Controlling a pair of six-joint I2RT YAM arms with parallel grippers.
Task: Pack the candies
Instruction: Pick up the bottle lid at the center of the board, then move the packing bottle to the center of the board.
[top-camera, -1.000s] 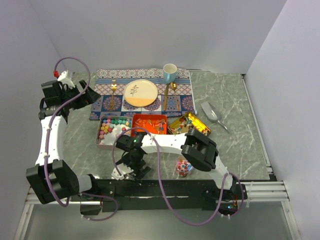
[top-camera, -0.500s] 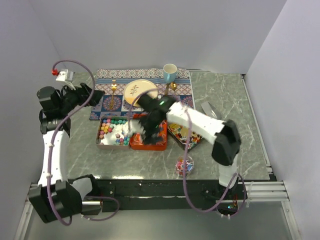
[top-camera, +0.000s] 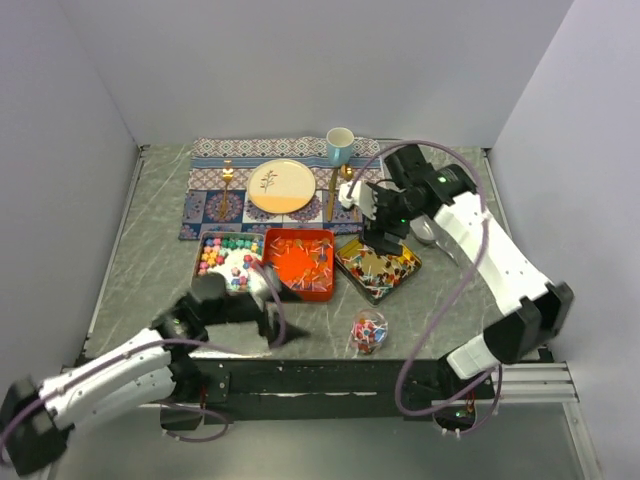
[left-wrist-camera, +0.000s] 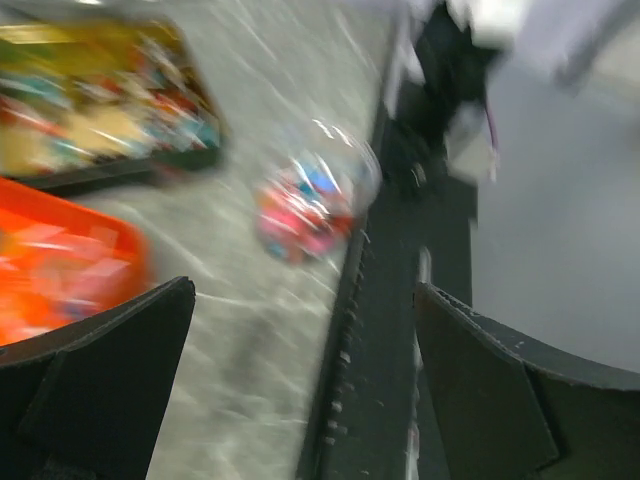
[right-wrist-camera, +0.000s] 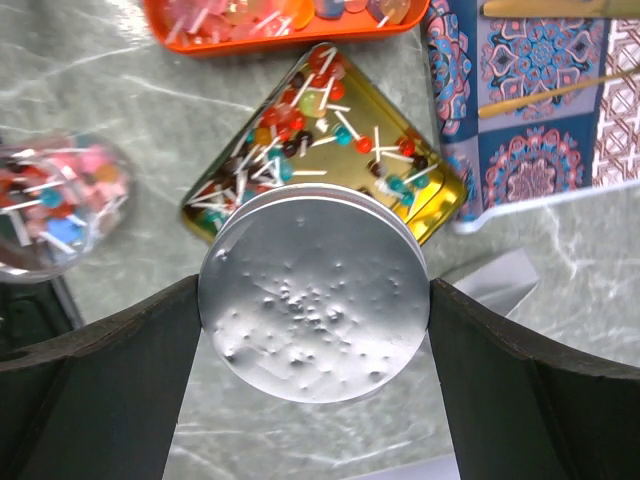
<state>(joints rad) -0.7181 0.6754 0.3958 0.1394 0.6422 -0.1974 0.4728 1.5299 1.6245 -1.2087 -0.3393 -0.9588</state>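
Note:
Three open tins lie side by side. One holds pastel candies (top-camera: 224, 262), the orange tin (top-camera: 300, 264) holds red-orange ones, and the gold tin (top-camera: 378, 262) holds small lollipops. A small clear jar (top-camera: 368, 332) of mixed candies sits near the front edge. My right gripper (right-wrist-camera: 312, 305) hangs over the gold tin (right-wrist-camera: 320, 150), shut on a round silver lid (right-wrist-camera: 314, 292) that spans its fingers. My left gripper (left-wrist-camera: 303, 300) is open and empty, low over the table's front edge, left of the jar (left-wrist-camera: 312, 200). The left wrist view is blurred.
A patterned placemat (top-camera: 205, 205) at the back carries a cream plate (top-camera: 281, 186), gold cutlery (top-camera: 227, 185) and a blue cup (top-camera: 340, 146). The black mounting rail (top-camera: 330, 375) runs along the near edge. A grey scoop (right-wrist-camera: 500, 280) lies right of the gold tin.
The left arm swung from the back left down to the front edge. The right arm moved from the front, across the tins, to the back right above the gold tin.

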